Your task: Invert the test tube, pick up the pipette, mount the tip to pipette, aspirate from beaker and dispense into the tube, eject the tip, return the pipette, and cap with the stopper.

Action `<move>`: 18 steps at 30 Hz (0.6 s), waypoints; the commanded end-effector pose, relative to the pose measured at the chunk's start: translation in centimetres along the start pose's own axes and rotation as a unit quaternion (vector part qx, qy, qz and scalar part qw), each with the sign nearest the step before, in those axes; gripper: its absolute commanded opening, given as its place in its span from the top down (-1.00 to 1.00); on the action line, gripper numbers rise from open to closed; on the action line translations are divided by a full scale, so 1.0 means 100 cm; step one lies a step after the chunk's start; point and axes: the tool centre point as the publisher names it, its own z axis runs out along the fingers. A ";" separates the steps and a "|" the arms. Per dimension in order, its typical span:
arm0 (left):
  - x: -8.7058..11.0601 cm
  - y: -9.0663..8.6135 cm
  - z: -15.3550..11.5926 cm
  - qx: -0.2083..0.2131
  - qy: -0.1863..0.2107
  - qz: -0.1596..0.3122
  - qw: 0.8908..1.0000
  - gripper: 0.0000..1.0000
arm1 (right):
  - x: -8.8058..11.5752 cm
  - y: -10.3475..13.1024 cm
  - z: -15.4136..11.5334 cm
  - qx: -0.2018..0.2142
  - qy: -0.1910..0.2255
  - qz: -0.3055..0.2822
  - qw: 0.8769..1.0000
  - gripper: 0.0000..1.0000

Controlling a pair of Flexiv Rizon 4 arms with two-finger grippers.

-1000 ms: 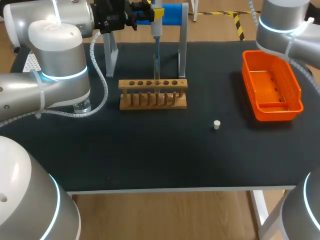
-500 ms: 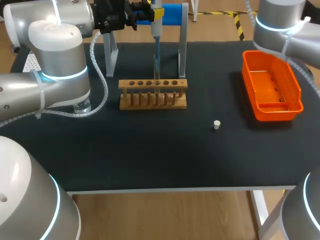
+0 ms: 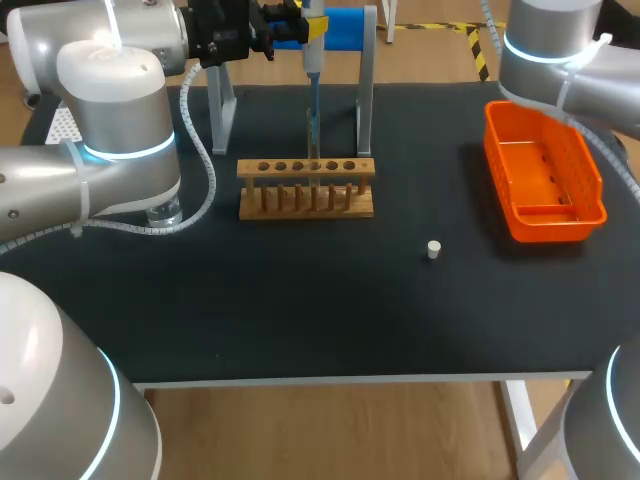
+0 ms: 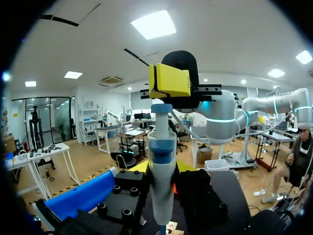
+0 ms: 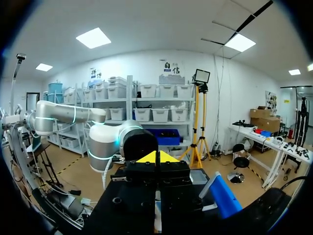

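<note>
The left hand (image 4: pixel 162 172) is clamped on the blue-and-white pipette, its fingers pressing the barrel from both sides and holding it upright. Straight below that hand, the slim pipette tip (image 3: pixel 314 100) points down into the clear glass test tube (image 3: pixel 311 140), which stands in the pale wooden rack (image 3: pixel 306 190). Held plumb like this, liquid would fall inside the tube rather than down its outside, so the step in hand looks like dispensing. Whether liquid is running I cannot tell.

The glass beaker (image 3: pixel 163 212) sits below and aside of the hand, half hidden under the left arm. The right hand (image 5: pixel 156 157) is closed, yellow tips pressed together on nothing, at the top of the pipette to work its plunger.

The small white stopper (image 3: pixel 433 250) lies on the black tabletop (image 3: pixel 300 310), well apart from the left hand and toward the right arm's side, handy for capping. The orange plastic basket (image 3: pixel 545 190) farther that way probably awaits the ejected tip.
</note>
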 end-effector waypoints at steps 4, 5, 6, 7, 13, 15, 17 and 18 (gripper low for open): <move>0.000 0.001 0.001 0.002 -0.001 0.000 1.000 1.00 | -0.006 -0.003 0.003 0.003 -0.002 0.007 1.000 1.00; 0.000 0.001 0.001 0.002 -0.001 0.000 1.000 1.00 | -0.007 -0.004 0.003 0.002 -0.003 0.008 1.000 1.00; 0.000 0.001 0.001 0.002 -0.001 0.000 1.000 1.00 | -0.007 -0.004 0.003 0.002 -0.003 0.008 1.000 1.00; 0.000 0.001 0.001 0.002 -0.001 0.000 1.000 1.00 | -0.007 -0.004 0.003 0.002 -0.003 0.009 1.000 1.00; 0.000 0.001 0.001 0.002 -0.001 0.000 1.000 1.00 | -0.008 -0.007 0.004 0.002 -0.001 0.013 1.000 1.00; 0.000 0.001 0.001 0.002 -0.001 0.000 1.000 1.00 | -0.008 -0.008 0.004 0.002 -0.001 0.015 1.000 1.00; 0.000 0.001 0.001 0.002 -0.001 0.000 1.000 1.00 | -0.007 -0.009 0.004 0.002 0.000 0.016 1.000 1.00; 0.000 0.001 0.001 0.002 -0.001 0.000 1.000 1.00 | -0.007 -0.010 0.004 0.002 0.000 0.017 1.000 1.00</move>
